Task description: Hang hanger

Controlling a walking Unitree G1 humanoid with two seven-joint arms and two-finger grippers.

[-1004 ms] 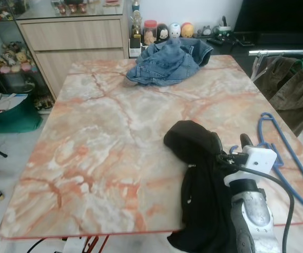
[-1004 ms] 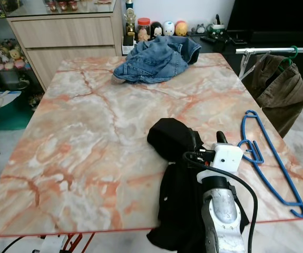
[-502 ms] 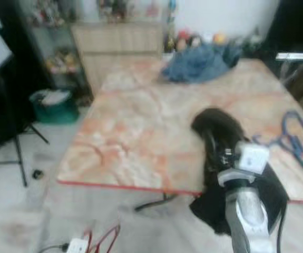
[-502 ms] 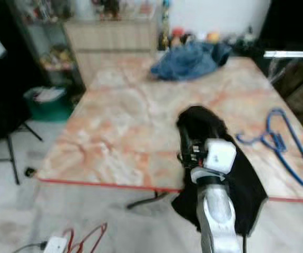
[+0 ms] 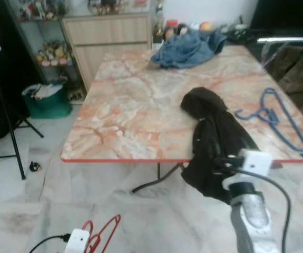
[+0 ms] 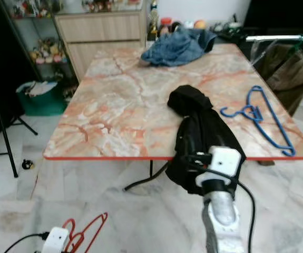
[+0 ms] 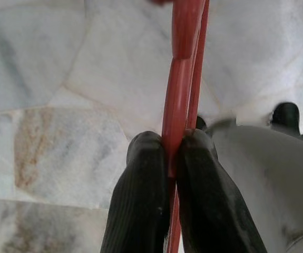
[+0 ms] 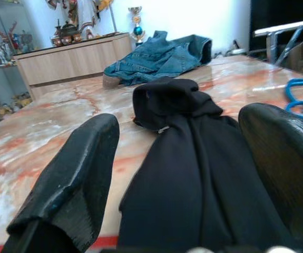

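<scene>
In the left wrist view I had the two black fingers (image 7: pixel 140 200) of the left gripper (image 7: pixel 170 158) pinched tight on a thin red plastic hanger (image 7: pixel 182 79). Its doubled bar ran straight up between the pads, so it hung below the wrist over the pale marble floor (image 7: pixel 46 63), low and clear of the table. The head cameras showed the same red hanger (image 5: pixel 101 238) down near the floor beside the left gripper's white camera housing (image 5: pixel 76 241).

The right gripper (image 8: pixel 177 174) had its fingers (image 8: pixel 75 174) spread wide with nothing between them. They were aimed along the orange-veined marble table (image 5: pixel 130 116) at a black garment (image 5: pixel 214 142) draped over the near edge. It lay in line with the gap but ahead of the fingertips, and I could not tell whether the cloth touched them.

Beyond it, a blue wire hanger (image 5: pixel 277 118) rested flat on the table to the right, well apart from both grippers. A crumpled blue denim garment (image 5: pixel 185 48) sat at the far end. A metal clothes rail (image 6: pixel 277 38) with a brown garment (image 6: pixel 285 71) on it stood past the table's far right corner. I judged it the likely place for hanging, and the red hanger was still far from it.
</scene>
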